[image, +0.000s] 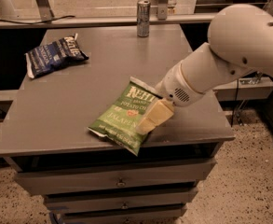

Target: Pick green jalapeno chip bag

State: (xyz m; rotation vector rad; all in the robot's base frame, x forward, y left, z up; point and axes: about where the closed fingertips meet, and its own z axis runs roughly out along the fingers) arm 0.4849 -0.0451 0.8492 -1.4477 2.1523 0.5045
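The green jalapeno chip bag (122,113) lies flat near the front edge of the grey table (71,106), its white Kettle lettering facing up. My gripper (151,119) reaches in from the right on a white arm (229,50). Its cream-coloured fingers (155,116) hang over the right edge of the bag and cover part of it.
A dark blue chip bag (52,55) lies at the table's back left. A silver can (143,17) stands at the back edge. Drawers (119,183) sit under the tabletop. A rail with posts runs behind the table.
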